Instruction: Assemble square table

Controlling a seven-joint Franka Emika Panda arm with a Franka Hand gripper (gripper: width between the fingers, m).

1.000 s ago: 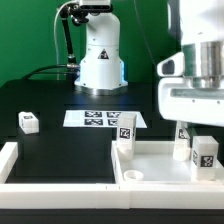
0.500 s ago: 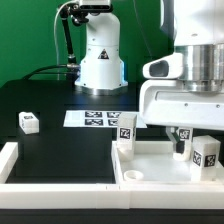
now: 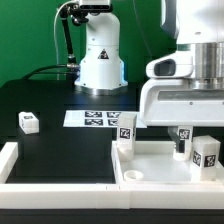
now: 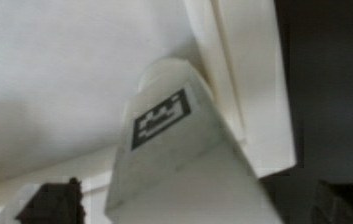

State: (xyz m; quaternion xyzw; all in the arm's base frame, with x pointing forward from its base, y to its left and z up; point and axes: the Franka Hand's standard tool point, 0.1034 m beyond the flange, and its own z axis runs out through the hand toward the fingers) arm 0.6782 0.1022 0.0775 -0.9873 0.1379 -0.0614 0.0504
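White square table top (image 3: 160,165) lies on the black desk (image 3: 70,150) at the exterior view's right — four legs visible: three inside, one (image 3: 29,122) apart; jaws wide open, empty.

The worktop (image 3: 60,150) was black, while the tray (image 3: 160,165), legs (image 3: 28,122) and marker board (image 3: 100,118) were white with black-and-white tags.

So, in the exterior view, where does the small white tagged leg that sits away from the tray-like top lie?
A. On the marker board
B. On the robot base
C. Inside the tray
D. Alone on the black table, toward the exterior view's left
D: the small white tagged leg lies by itself on the black table, left of the marker board and apart from the white plastic square tray-like top.
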